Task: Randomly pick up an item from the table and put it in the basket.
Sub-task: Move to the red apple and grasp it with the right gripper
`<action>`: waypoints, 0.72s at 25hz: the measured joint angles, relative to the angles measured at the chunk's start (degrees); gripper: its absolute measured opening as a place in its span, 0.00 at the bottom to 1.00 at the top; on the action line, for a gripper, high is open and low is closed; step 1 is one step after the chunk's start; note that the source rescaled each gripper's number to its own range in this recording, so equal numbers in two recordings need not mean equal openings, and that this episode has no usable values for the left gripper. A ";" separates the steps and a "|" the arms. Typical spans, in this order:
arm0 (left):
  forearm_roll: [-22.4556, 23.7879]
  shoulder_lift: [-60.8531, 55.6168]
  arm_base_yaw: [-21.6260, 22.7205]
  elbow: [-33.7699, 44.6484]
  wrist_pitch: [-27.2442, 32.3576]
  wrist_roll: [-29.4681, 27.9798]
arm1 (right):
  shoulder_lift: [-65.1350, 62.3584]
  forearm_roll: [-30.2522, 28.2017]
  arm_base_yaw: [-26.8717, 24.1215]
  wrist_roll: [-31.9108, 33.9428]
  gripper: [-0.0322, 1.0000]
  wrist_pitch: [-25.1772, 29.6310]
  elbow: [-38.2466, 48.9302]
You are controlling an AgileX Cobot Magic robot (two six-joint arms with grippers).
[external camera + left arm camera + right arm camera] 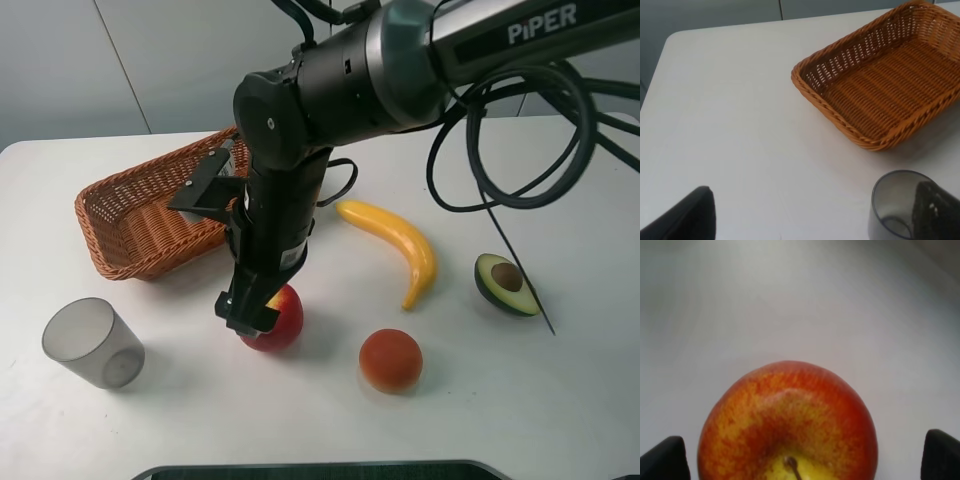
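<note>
From the high camera we see the right hand (252, 316) reaching across the middle, lowered over the apple (291, 314). The apple sits on the worktop (520, 400) toward the near edge, left of centre. The basket (108, 232) lies toward the far left corner, with a bare strip between it and the apple. A grey translucent cup (92, 343) stands near the left edge. A banana (395, 243), an avocado half (506, 283) and an orange-red round fruit (390, 360) lie further right, with bare worktop along the near edge. The arm (330, 90) reads "PiPER" on its casing, and black cables (433, 160) loop above the far right.

Only the left wrist view shows us the left hand (815, 200). Its fingers (687, 217) are spread wide and released over bare worktop (730, 125), the cup (890, 200) is beside one finger, and the basket (801, 82) lies beyond.

Only the right wrist view shows us the apple's (790, 415) stem and yellow patch. The right hand (800, 460) straddles the fruit, released, with its fingers (662, 460) just clear of the skin.
</note>
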 joint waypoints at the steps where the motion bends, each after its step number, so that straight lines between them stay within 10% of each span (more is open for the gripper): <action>1: 0.00 0.00 0.00 0.00 0.00 0.00 | 0.34 0.00 0.00 0.00 1.00 -0.14 0.00; 13: 0.00 -0.06 0.00 0.00 0.00 0.00 | 2.80 0.00 0.00 0.00 0.98 -1.45 0.00; 15: 0.00 0.00 0.00 0.00 0.00 0.00 | 2.80 0.00 0.00 0.00 0.49 -1.45 0.00; 16: 0.00 0.00 0.00 0.00 0.00 0.00 | 2.80 0.00 0.00 -0.11 0.03 -1.57 0.00; 18: 0.00 0.00 0.00 0.00 0.00 0.00 | 2.80 0.00 0.00 -0.11 0.07 -1.67 0.00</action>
